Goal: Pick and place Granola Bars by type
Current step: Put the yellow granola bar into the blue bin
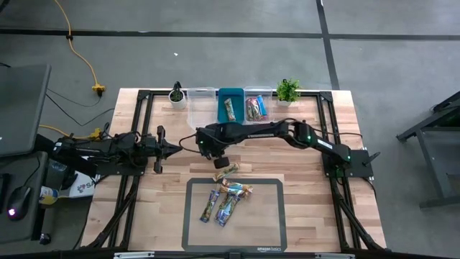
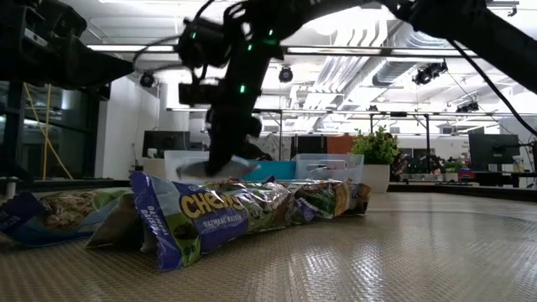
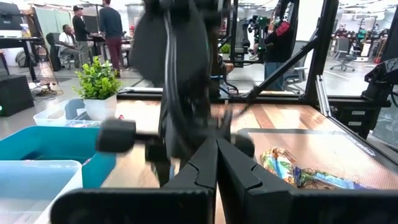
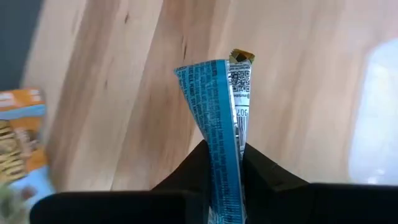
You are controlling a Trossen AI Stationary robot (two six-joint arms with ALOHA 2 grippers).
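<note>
My right gripper (image 1: 221,160) reaches over the table's middle, just beyond the mat's far edge, and is shut on a blue-wrapped granola bar (image 4: 221,118). The low view shows that bar (image 2: 216,168) above the pile. Several more bars (image 1: 228,200) lie flat on the dark mat (image 1: 269,223), and one (image 1: 227,173) lies at its far edge. One bar (image 1: 229,109) lies in the teal bin, and others (image 1: 256,108) in the clear bin to its right. My left gripper (image 3: 217,149) is shut and waits level at the table's left (image 1: 162,149). My right gripper pinches the blue bar between its two fingers (image 4: 262,171), at one end of the wrapper (image 4: 224,163). The fingers slant down from above. The rest of the bar sticks out past the fingertips, its crimped far end (image 4: 240,57) free. It hangs clear of the wood.
Three bins stand in a row at the table's far edge: clear (image 1: 201,101), teal (image 1: 231,95), clear (image 1: 256,93). A small potted plant stands at each end of the row (image 1: 176,93) (image 1: 287,90). Bare wood lies between the mat and the bins.
</note>
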